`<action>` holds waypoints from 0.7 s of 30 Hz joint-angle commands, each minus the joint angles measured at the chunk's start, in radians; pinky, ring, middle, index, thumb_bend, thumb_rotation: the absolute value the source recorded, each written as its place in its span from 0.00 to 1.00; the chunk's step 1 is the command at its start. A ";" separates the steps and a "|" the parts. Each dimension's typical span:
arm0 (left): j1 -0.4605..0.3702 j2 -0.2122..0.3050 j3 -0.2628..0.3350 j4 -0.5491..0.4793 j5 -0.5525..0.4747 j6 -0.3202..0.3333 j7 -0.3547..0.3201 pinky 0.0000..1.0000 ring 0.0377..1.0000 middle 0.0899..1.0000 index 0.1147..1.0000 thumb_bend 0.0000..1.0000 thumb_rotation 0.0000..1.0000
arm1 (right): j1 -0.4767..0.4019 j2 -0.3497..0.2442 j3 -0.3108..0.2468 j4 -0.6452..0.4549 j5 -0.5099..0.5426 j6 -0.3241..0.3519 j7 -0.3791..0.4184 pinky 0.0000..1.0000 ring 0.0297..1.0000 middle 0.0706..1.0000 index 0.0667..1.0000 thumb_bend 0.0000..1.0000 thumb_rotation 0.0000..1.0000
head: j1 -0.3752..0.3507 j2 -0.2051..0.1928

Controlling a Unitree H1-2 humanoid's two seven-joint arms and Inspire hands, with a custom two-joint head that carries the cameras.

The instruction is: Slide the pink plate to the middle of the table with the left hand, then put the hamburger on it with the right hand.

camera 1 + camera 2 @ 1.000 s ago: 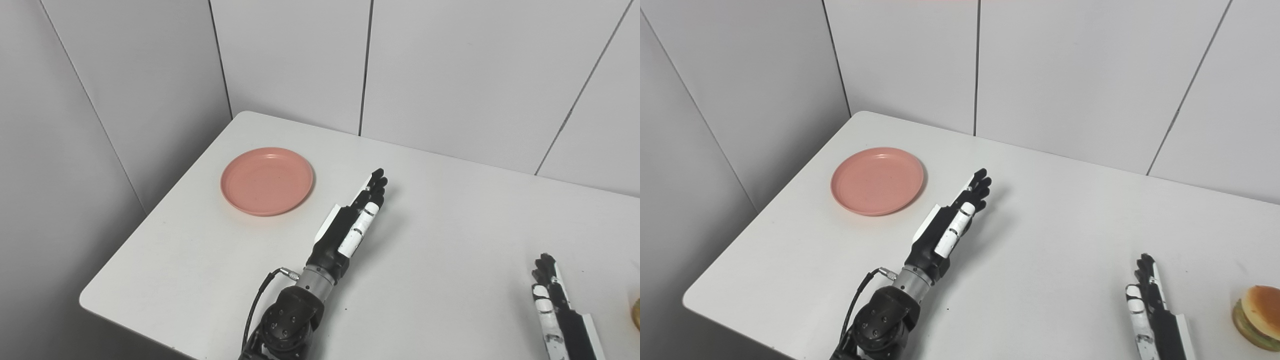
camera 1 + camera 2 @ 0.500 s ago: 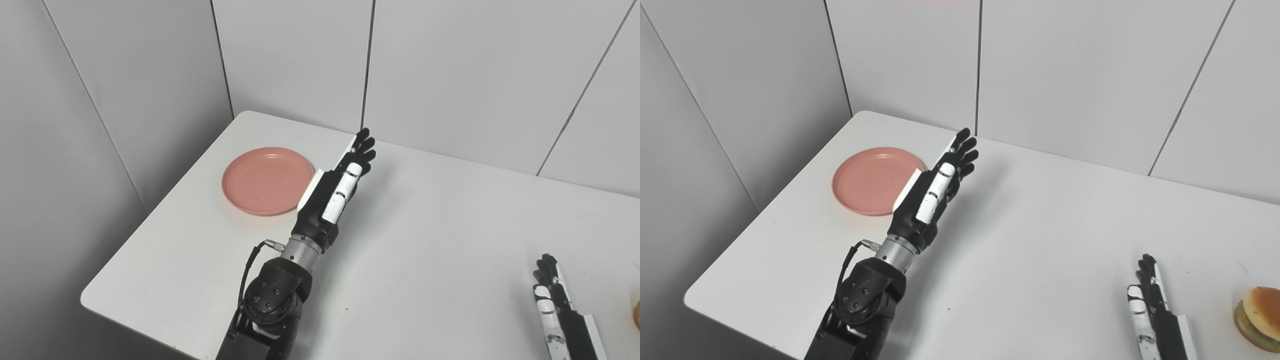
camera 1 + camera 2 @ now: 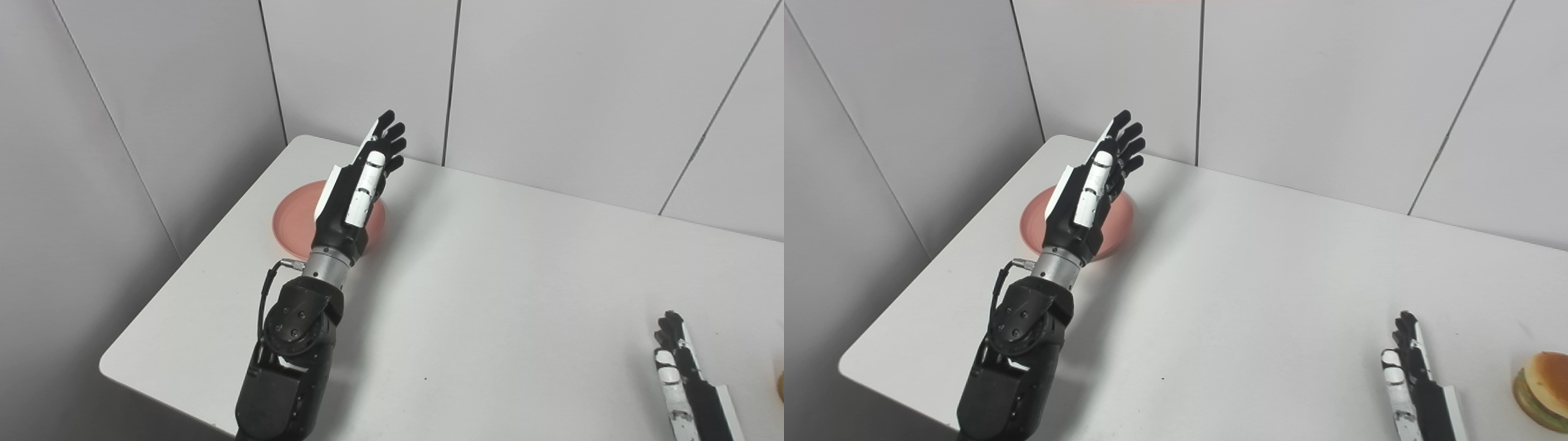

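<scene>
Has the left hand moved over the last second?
Yes. The left hand has swung up and to the left, from the bare table right of the pink plate to over the plate, fingers extended, holding nothing.

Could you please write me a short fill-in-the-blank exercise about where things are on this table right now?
1. The left robot hand, fingers apart and holding nothing, is raised in front of the round pink ____.
2. The hamburger with its tan bun sits by the table's ____ edge.
3. The right robot hand lies beside the hamburger, not ____ it.
4. The tabletop is ____ in colour.

Missing words: plate; right; touching; white
</scene>
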 commanded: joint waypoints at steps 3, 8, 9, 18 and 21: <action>-0.051 0.047 0.043 -0.017 -0.015 -0.020 0.023 0.96 0.95 0.95 0.94 0.42 1.00 | 0.000 -0.009 0.002 0.016 -0.007 -0.008 0.003 1.00 1.00 1.00 1.00 0.22 1.00 | 0.001 0.001; -0.068 0.093 0.088 0.002 -0.036 -0.018 0.026 0.96 0.95 0.94 0.94 0.40 1.00 | 0.002 -0.005 -0.001 0.011 0.000 0.002 0.003 1.00 1.00 1.00 1.00 0.22 1.00 | 0.004 0.003; -0.072 0.107 0.099 0.013 -0.045 -0.019 0.023 0.96 0.95 0.94 0.94 0.40 1.00 | 0.002 -0.005 -0.001 0.012 0.000 0.002 0.002 1.00 1.00 1.00 1.00 0.22 1.00 | 0.006 0.003; -0.100 0.165 0.165 0.087 -0.129 -0.012 0.023 0.88 0.95 0.94 0.93 0.42 1.00 | 0.000 -0.003 -0.003 0.017 0.004 0.003 0.002 1.00 1.00 1.00 1.00 0.22 1.00 | 0.011 0.001; -0.109 0.188 0.179 0.127 -0.131 -0.021 0.023 0.91 0.94 0.94 0.92 0.41 1.00 | 0.001 -0.005 0.000 0.017 -0.006 -0.003 -0.001 1.00 1.00 1.00 1.00 0.22 1.00 | 0.011 0.001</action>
